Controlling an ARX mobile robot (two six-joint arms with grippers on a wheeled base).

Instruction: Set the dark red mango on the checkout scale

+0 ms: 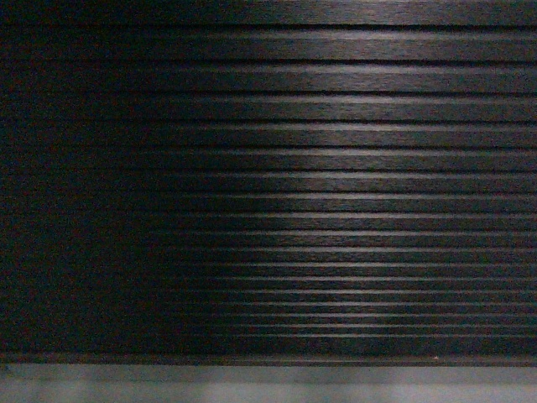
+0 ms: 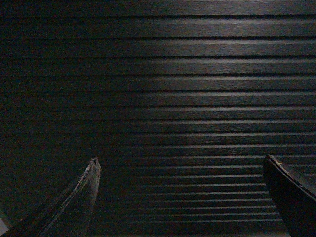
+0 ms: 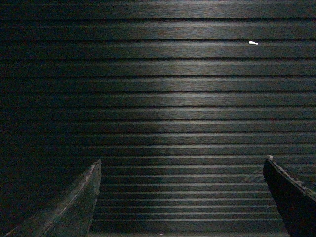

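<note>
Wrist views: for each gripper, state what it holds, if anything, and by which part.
Nothing is held. The left gripper and the right gripper are both open, with only the ribbed checkout panel showing between their fingers.

The checkout (image 1: 277, 185) front is dark black-brown with horizontal ribs above a grey base (image 1: 268, 384).

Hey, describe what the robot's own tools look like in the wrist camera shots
Only the finger ends show. The left tool has two dark, near-black tapering fingers with pale scuffed edges and pointed tips. The right tool looks alike: two dark wedge-shaped fingers, worn lighter along the inner edges. No cables or markings are visible, and no arms show in the head view, only the dark ribbed counter front.
</note>
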